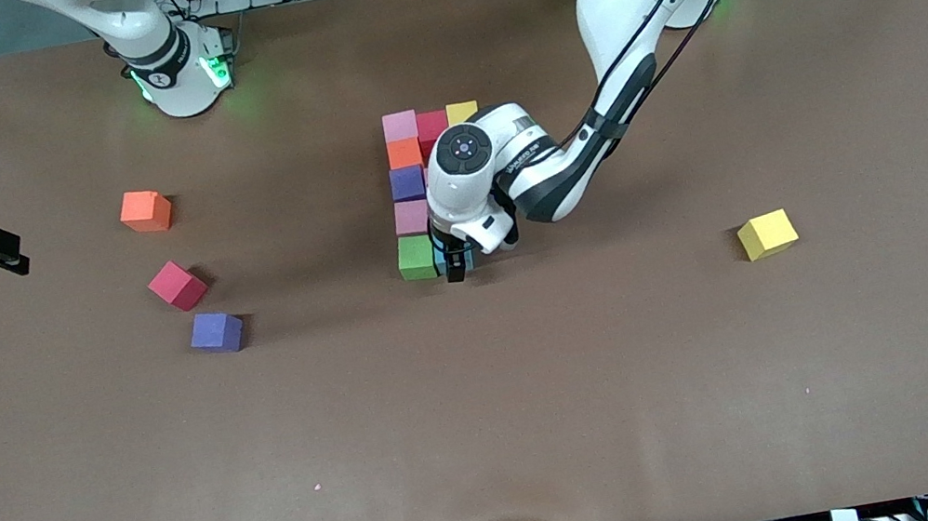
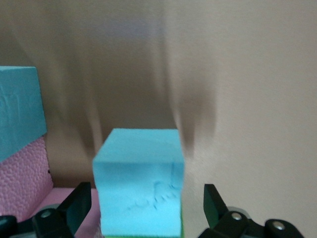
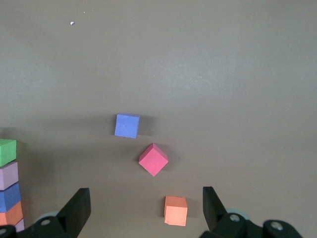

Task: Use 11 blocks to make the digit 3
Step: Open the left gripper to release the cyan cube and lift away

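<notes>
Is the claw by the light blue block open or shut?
Open: the left gripper has its fingers spread apart, clear of the light blue block.

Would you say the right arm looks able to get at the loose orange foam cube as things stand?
Probably yes. The orange foam cube sits alone on bare table toward the right arm's end, apart from the red cube nearer the front camera, and the right claw hangs open above it.

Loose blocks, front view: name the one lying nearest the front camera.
The loose purple block, toward the right arm's end of the table. It sits slightly lower in the view than the yellow block; the red block and orange block lie farther back.
</notes>
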`<state>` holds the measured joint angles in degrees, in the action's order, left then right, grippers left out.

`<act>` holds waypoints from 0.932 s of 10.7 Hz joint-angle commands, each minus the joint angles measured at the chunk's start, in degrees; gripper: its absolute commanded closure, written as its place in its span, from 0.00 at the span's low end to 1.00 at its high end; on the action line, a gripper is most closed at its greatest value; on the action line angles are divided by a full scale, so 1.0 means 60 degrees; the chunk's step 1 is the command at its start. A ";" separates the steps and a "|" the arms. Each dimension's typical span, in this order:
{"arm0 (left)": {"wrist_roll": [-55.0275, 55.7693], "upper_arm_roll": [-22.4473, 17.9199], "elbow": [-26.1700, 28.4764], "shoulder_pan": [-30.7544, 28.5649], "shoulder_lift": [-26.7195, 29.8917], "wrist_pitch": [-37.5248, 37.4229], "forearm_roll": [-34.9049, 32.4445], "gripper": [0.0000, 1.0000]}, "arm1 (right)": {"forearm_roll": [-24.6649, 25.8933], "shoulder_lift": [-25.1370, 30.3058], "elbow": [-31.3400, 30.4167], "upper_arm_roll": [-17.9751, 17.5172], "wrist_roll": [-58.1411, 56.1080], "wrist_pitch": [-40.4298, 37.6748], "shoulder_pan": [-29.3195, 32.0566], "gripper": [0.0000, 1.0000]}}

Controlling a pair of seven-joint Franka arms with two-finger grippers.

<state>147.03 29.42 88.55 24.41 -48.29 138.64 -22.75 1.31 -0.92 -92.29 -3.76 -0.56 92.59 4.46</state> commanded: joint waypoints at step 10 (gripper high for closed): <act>-0.9434 0.1380 0.0857 -0.2864 0.3022 -0.4848 0.0174 0.00 | -0.0014 -0.0022 0.0000 -0.0018 0.0064 -0.0081 -0.0010 0.00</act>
<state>98.61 36.58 91.36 10.30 -33.50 113.85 -22.72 1.31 -1.06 -92.40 -3.88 -0.53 92.55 4.31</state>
